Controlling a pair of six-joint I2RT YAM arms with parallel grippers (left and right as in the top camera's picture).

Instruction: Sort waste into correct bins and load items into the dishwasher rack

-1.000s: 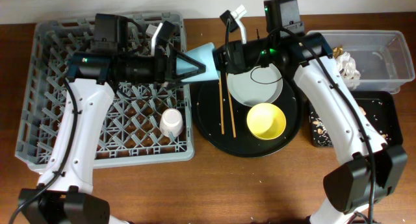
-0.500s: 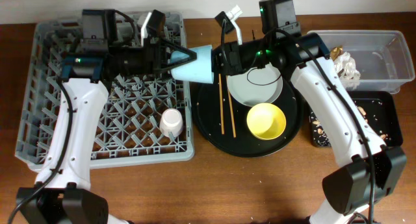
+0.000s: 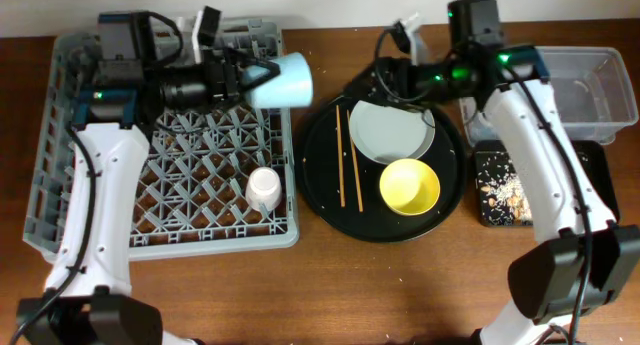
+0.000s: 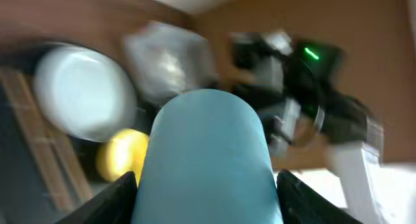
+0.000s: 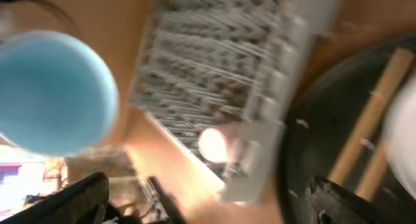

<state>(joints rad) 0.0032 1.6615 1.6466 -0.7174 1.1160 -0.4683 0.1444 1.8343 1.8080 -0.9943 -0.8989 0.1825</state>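
My left gripper [image 3: 252, 78] is shut on the light blue cup [image 3: 283, 80], which lies on its side above the far right corner of the grey dishwasher rack [image 3: 60, 185]. In the left wrist view the cup [image 4: 208, 146] fills the gap between both black fingers [image 4: 117, 198]. My right gripper [image 3: 393, 57] hangs open and empty over the far rim of the round black tray [image 3: 320, 200]. On that tray lie the plate [image 3: 392, 131], yellow bowl [image 3: 409, 186] and chopsticks [image 3: 348, 155]. A white cup [image 3: 263, 189] stands in the rack.
A clear tub [image 3: 595, 80] sits at the far right, partly behind my right arm. In front of it a shallow black rectangular tray [image 3: 590, 185] holds beige food scraps [image 3: 503, 190]. Bare wooden table runs along the front.
The left arm drew back to the left, carrying the blue cup from the round tray's edge to over the rack. The right arm swung right and its gripper opened.
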